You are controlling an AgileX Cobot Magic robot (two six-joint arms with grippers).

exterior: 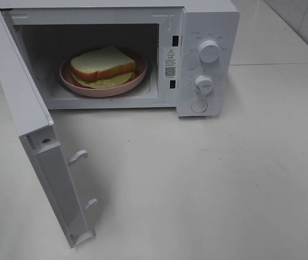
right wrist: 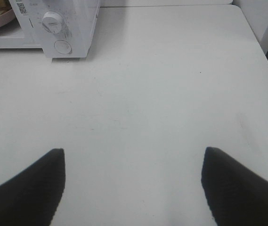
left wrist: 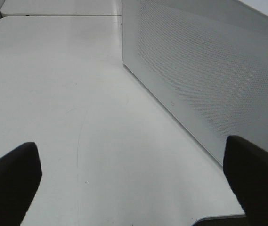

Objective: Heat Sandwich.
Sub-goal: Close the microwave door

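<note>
Sandwich (exterior: pixel 103 63) on pink plate (exterior: pixel 107 92) inside microwave (exterior: pixel 213 21), door (exterior: pixel 18 103) swung wide | left claw (left wrist: pixel 133 179) released, empty, over bench (left wrist: pixel 53 94) | right claw (right wrist: pixel 134 183) released, empty, over bench, well apart from microwave

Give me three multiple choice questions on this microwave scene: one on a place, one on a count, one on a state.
1. The thick white-bread sandwich lies: A) beside the white microwave oven; B) on the round pink plate inside it; C) on top of it.
2. Raised dial knobs on the oven: A) two; B) five; C) none.
3. The white microwave door is: A) shut; B) swung wide open; C) missing.
Answers: 1 B, plate and sandwich sit inside the oven; 2 A, one knob sits above the other; 3 B, the inside is exposed.
</note>
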